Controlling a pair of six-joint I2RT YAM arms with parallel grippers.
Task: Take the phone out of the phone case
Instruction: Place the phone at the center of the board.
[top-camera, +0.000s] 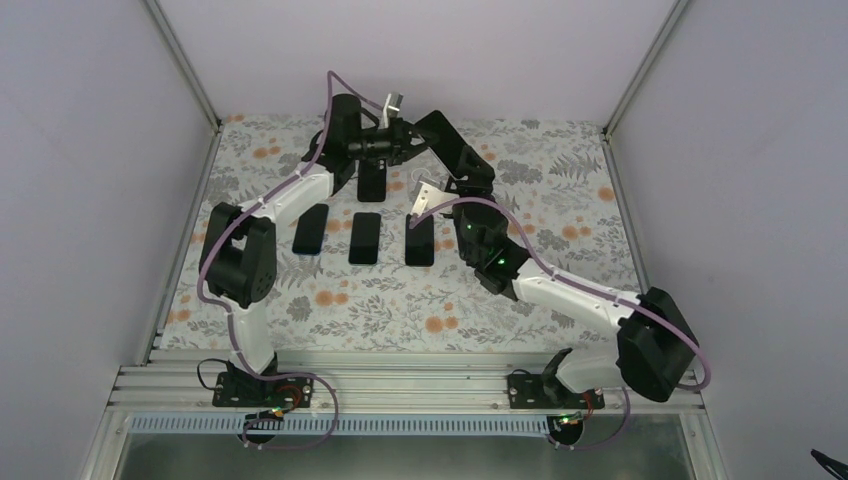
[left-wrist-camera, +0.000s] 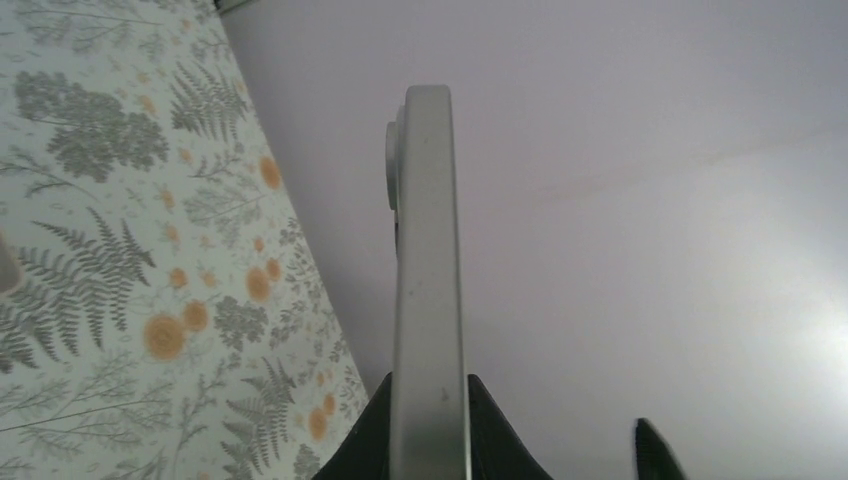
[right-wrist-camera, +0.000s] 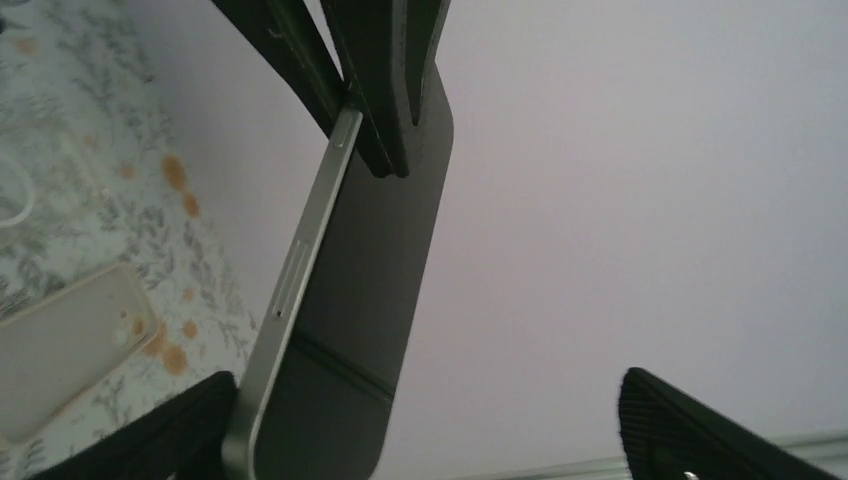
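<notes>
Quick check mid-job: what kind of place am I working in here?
Most likely a lab test cell, not a home: plain pale walls on aluminium frame posts box in a floral tablecloth, and both arms are bolted to a metal rail.

**Right wrist view: phone held at its top end**

The phone (right-wrist-camera: 350, 300) hangs slanted, its silver side edge with buttons turned to the left and its dark face to the right. The left tool (right-wrist-camera: 385, 160) pinches the phone's upper end between black fingers. The right tool (right-wrist-camera: 428, 378) stands spread below: one finger (right-wrist-camera: 170, 440) lies just beside the phone's lower corner, the other (right-wrist-camera: 690, 430) well apart at the right. A translucent phone case (right-wrist-camera: 70, 340) lies flat on the floral worktop (right-wrist-camera: 60, 150). A pale wall (right-wrist-camera: 620, 180) fills the background.
</notes>
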